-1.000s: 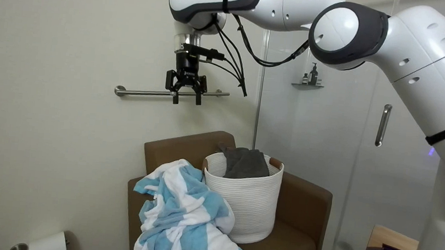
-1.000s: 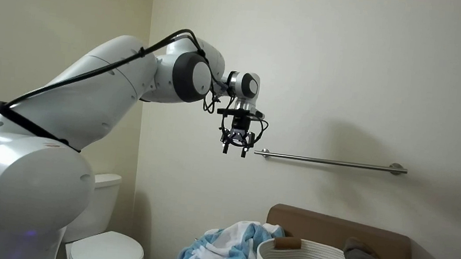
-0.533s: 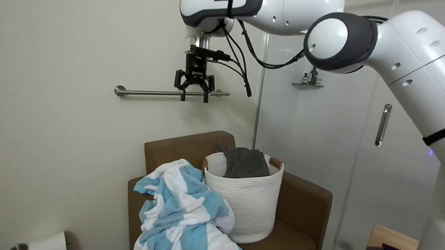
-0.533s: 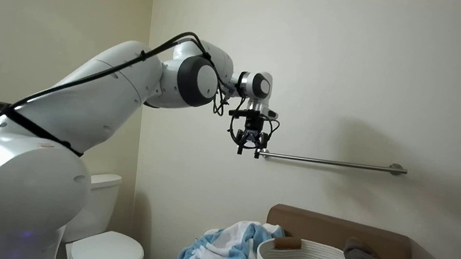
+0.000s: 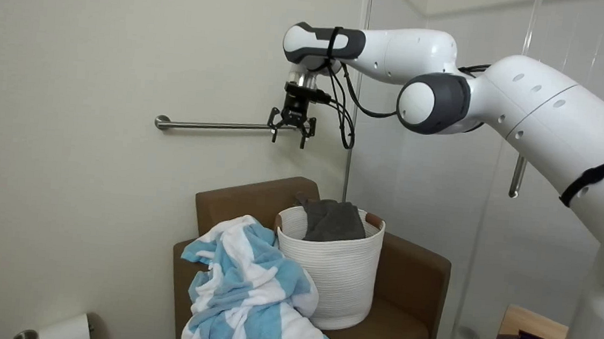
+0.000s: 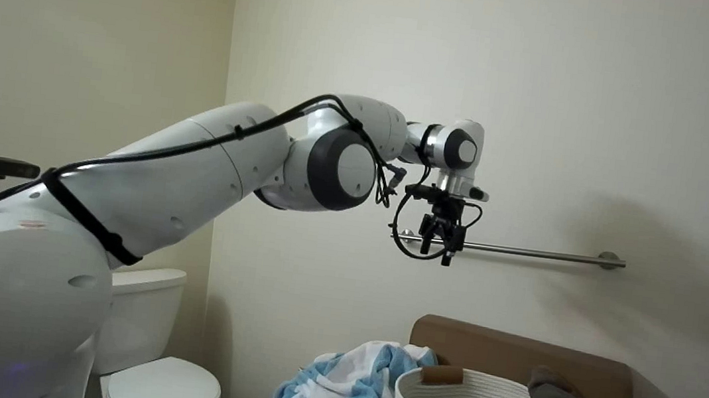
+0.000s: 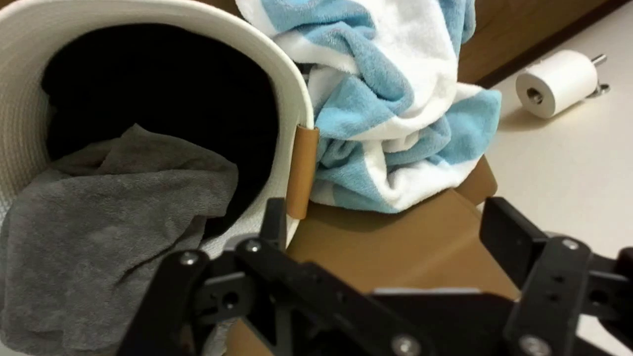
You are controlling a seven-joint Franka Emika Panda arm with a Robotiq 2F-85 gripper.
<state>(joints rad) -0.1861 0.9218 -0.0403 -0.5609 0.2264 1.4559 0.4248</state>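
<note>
"Tell me about the room, going by the basket."

"It's a bathroom. A pale wall rises behind the basket, and one glass shower panel stands off to the side of it. The surface under it is one brown armchair."

"And after that?"

"One toilet, well apart from the basket, and one metal bar on the wall above it."

"How many fabrics?"

"Three. One blue-and-white striped towel is heaped just beside the basket; one gray cloth lies partly inside, draped over the rim; one black cloth lies inside."

"The gripper?"

"Just one, well above the basket: released, its jaws wide apart."

"Smallest things?"

"One paper roll, past the towel from the basket, and two brown handles on the basket's rim."
</note>
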